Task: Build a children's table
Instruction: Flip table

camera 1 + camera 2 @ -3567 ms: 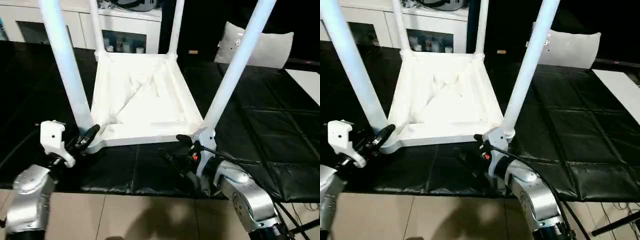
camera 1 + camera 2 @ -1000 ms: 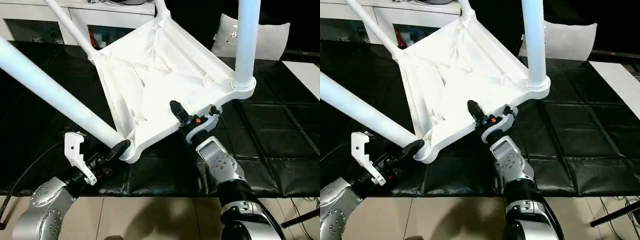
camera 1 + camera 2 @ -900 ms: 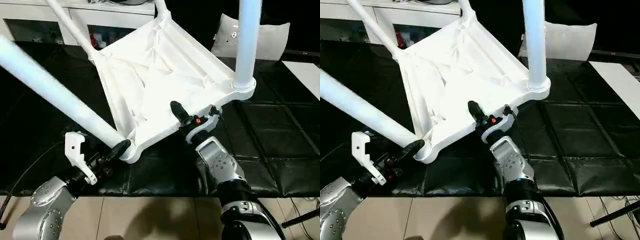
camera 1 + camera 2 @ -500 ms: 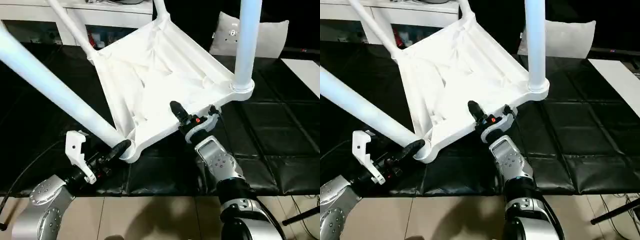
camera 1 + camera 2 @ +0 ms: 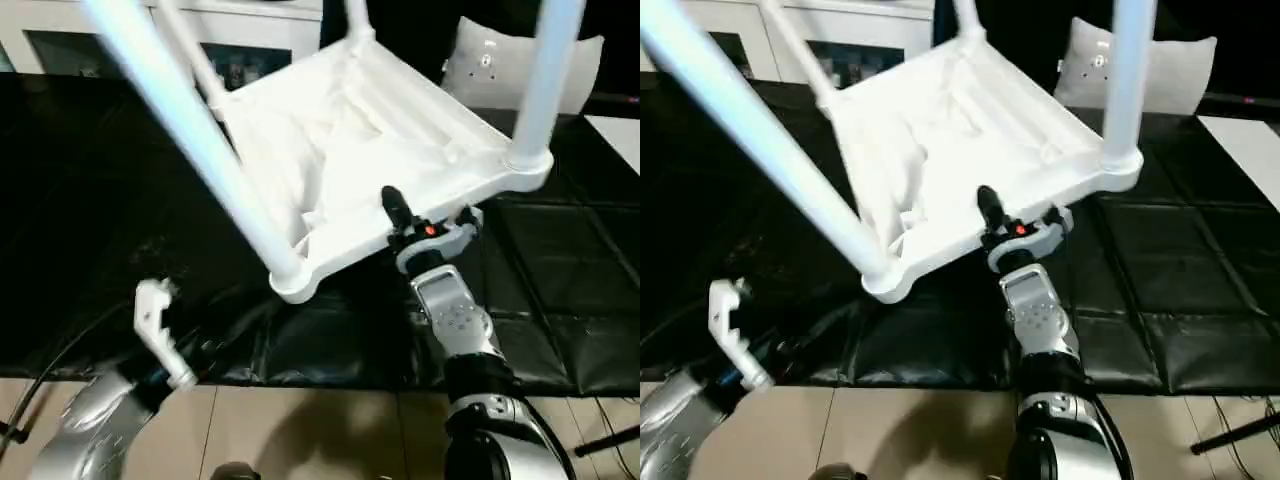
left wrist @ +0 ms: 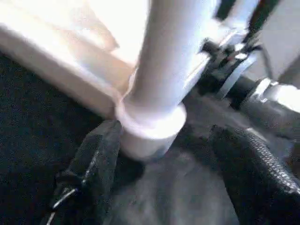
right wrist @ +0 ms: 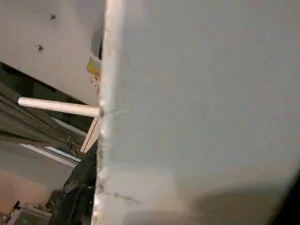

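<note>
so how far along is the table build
Done: all four long white round legs sit in the white ribbed plastic table top. In hand: the right pincer clamps its near rim, tilting it, legs up; the left pincer is open at the near corner socket. Left: turning it onto its legs.

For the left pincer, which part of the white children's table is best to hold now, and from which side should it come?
Probably the near corner socket of the children's table, where a leg is seated. It is the part nearest the left pincer, whose open fingers already flank it. Come from the robot's side, low, closing across the round collar. The right pincer grips the near rim further right.
</note>
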